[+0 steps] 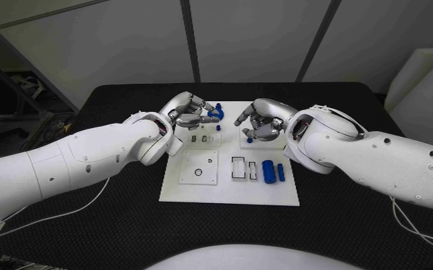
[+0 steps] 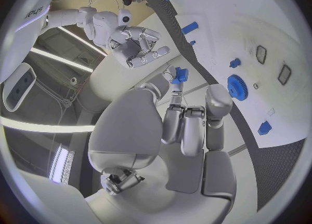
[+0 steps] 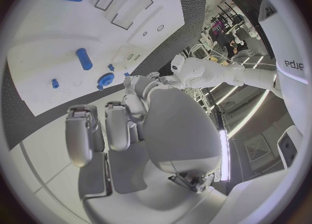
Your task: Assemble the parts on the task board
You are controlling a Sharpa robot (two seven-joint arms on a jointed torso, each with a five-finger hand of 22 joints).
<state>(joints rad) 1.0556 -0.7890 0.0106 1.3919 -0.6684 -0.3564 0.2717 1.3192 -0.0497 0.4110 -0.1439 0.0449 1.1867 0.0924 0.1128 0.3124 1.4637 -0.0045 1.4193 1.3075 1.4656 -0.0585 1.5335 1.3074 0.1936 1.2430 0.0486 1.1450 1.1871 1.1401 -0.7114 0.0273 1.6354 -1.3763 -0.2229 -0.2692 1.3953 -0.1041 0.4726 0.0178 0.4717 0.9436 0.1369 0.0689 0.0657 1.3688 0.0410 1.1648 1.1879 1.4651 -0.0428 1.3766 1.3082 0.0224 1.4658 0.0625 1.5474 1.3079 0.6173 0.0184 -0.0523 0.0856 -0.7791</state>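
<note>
The white task board (image 1: 230,192) lies in the middle of the black table. My left hand (image 1: 189,111) hovers over its far left corner and pinches a small blue part (image 2: 180,74) between thumb and fingertip. Just beside those fingers a blue gear (image 1: 214,114) (image 2: 237,87) sits on the board. My right hand (image 1: 259,121) hangs over the far middle of the board, its fingers bent and apart with nothing in them. Two blue cylinders (image 1: 269,171) (image 1: 281,171) lie at the board's near right. A small blue peg (image 1: 219,128) stands between the hands.
A raised white block with a round hole (image 1: 198,171) and rectangular slots (image 1: 239,167) occupy the board's near half. Black table (image 1: 117,220) surrounds the board. A cable (image 1: 63,210) trails under my left arm. Grey wall panels (image 1: 253,26) stand behind the table.
</note>
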